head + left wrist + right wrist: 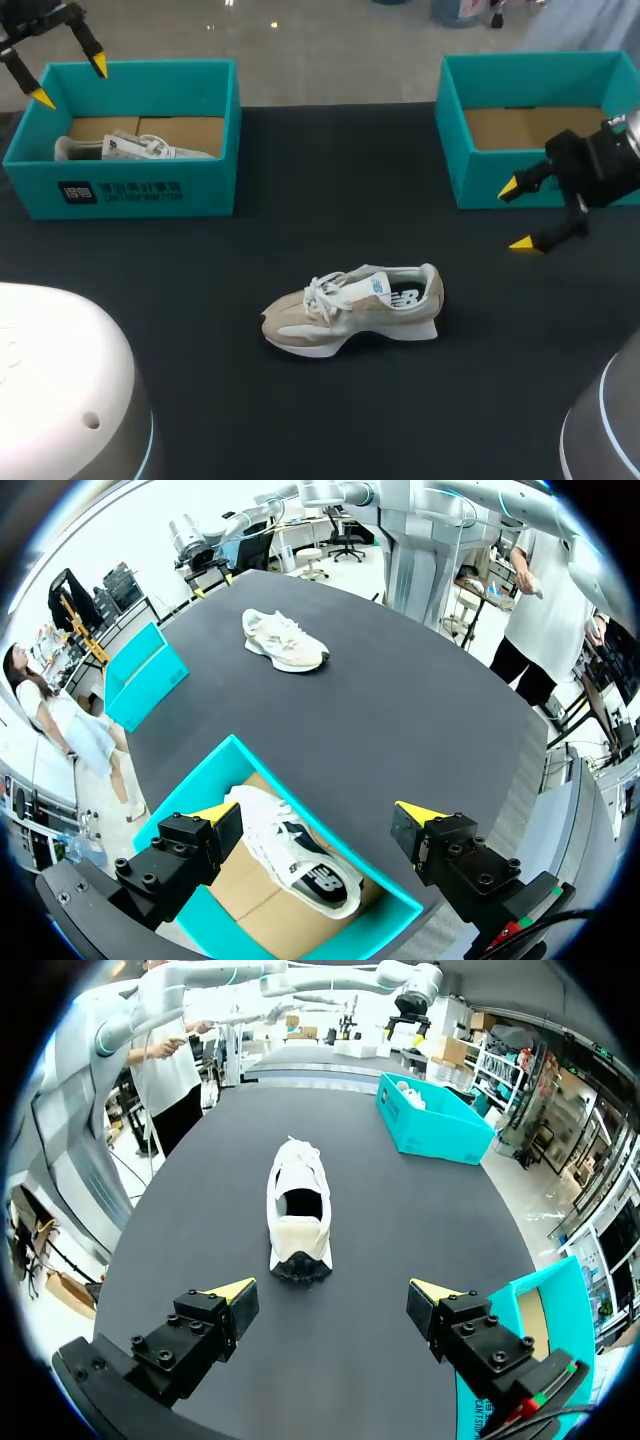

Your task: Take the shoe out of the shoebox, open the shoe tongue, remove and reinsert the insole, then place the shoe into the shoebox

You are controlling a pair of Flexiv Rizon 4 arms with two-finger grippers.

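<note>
left gripper spread | right gripper spread | shoe upright on table

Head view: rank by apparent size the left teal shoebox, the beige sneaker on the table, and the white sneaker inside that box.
1. Left teal cardboard shoebox.
2. Beige and white sneaker on the black table.
3. White sneaker in that box; its wall hides part and it sits farther off, so this last rank is unsure.

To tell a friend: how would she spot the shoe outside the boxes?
On the black table, in the open middle between the teal left box and the right box, stands the beige shoe. The other shoe lies inside the left box.
</note>
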